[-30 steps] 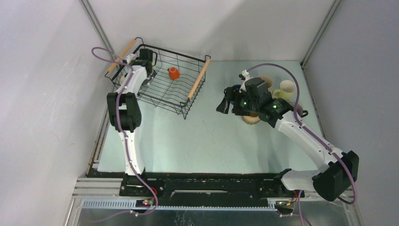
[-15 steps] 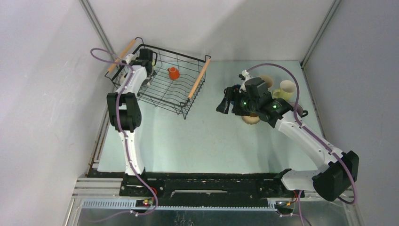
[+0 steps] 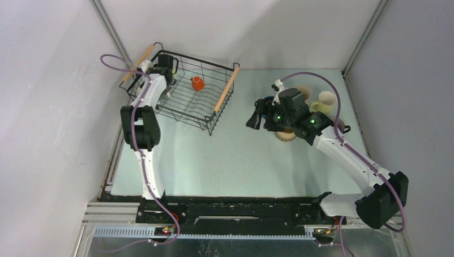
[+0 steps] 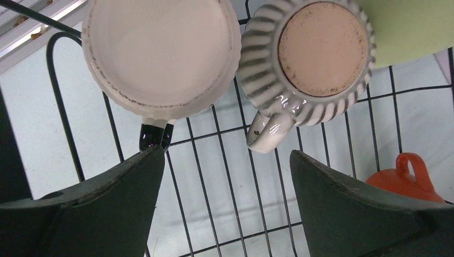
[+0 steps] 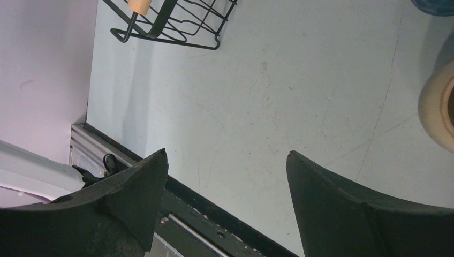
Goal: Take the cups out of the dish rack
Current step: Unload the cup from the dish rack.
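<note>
ceramic and striped, the ribbed cup point(image 4: 310, 59) is sitting upside down on the wires of the dish rack point(image 4: 214, 160). its foot ring is facing the left wrist camera and its handle is pointing toward the fingers. a cream cup point(image 4: 160, 53) is sitting upturned just beside it; whether the two are touching, i cannot tell. a pale green cup point(image 4: 412, 27) is showing at the frame corner. an orange cup point(image 3: 197, 83) is lying apart, nearer the rack's middle.

left gripper point(image 4: 226, 155) is hovering above these cups at the rack's left end, jaws spread wide, holding nothing. step in hand, as i am judging it: lining up on the next cup, probably the ribbed one. the next move is calling for a descent with one finger either side of the wall or handle, without nudging the cream neighbour.

right gripper point(image 5: 226, 154) is hanging over bare table point(image 3: 230, 160), jaws likewise spread and empty. unloaded cups point(image 3: 326, 100) are standing clustered behind it on the right side. the wooden handle point(image 3: 138, 63) and the rack wall are crowding the left arm's approach. tight cup spacing is looking like the main hazard.
</note>
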Tool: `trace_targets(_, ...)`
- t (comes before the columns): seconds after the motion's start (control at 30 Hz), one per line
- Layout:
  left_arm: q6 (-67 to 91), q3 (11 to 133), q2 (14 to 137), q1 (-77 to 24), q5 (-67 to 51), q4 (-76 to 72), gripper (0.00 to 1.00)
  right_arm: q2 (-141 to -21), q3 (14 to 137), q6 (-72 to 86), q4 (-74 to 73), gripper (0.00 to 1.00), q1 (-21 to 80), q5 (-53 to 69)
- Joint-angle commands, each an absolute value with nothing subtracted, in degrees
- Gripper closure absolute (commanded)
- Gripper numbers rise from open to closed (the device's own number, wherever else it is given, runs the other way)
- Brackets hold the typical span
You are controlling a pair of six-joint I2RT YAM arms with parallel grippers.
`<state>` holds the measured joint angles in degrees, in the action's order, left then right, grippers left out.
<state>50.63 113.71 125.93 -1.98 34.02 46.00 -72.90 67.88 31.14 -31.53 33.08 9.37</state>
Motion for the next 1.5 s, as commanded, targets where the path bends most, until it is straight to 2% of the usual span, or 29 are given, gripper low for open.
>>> trace_targets(0.0,52.61,116.02,121.06,-2.27,37.34,45.2,0.06,-73.0,67.76,30.23,-30.72,0.12,33.23,9.32)
trace_targets(0.87,58.28,116.01,122.49,-0.7,38.58,47.48,0.05,-73.52,66.86,29.7,-30.58,0.12,32.78,9.99)
trace_targets(1.47,61.49,115.76,124.4,-0.18,33.14,47.46,0.05,-74.09,66.83,29.57,-30.67,0.12,32.78,10.11)
